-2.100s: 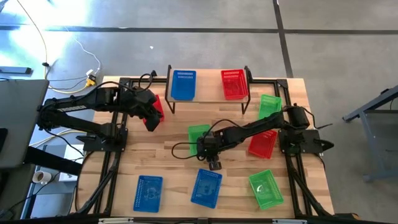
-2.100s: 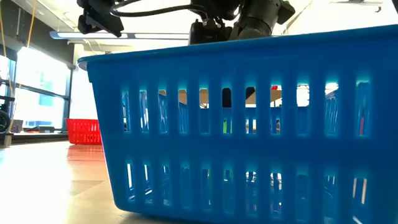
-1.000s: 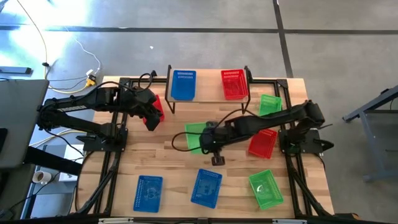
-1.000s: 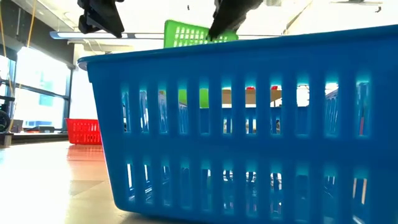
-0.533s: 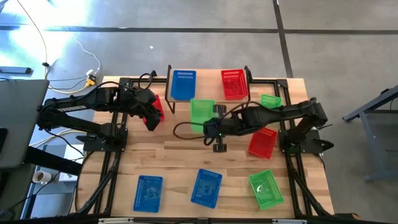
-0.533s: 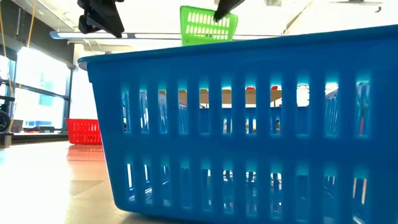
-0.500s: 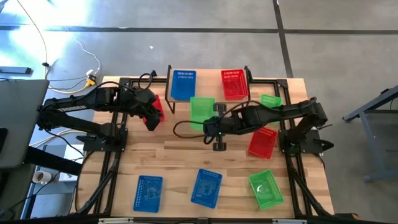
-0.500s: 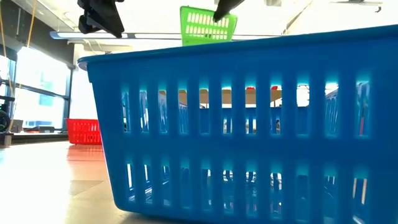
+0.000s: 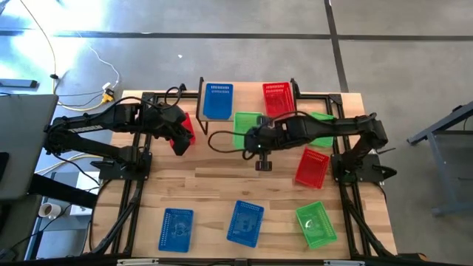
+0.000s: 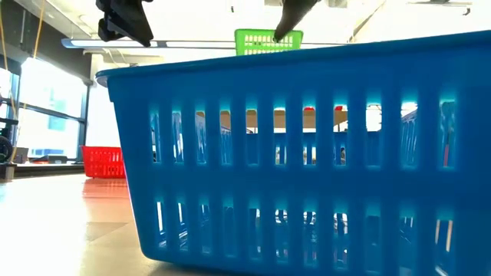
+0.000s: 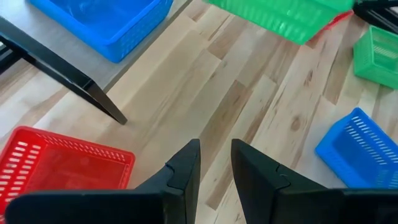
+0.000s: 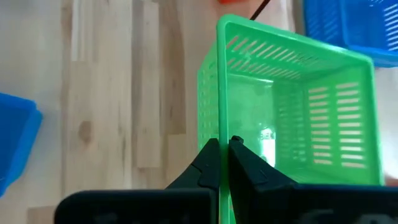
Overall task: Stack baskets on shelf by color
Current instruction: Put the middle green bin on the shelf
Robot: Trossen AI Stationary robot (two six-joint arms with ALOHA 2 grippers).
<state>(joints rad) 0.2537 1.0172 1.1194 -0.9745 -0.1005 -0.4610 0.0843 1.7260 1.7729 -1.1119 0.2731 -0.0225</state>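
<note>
A green basket (image 12: 292, 118) is gripped by its rim between the right jaws and held up in front of the shelf (image 9: 247, 111), probably for its middle slot. The left jaws are held narrowly parted, empty.

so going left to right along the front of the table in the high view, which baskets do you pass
blue basket near the left corner → blue basket in the middle → green basket on the right
</note>
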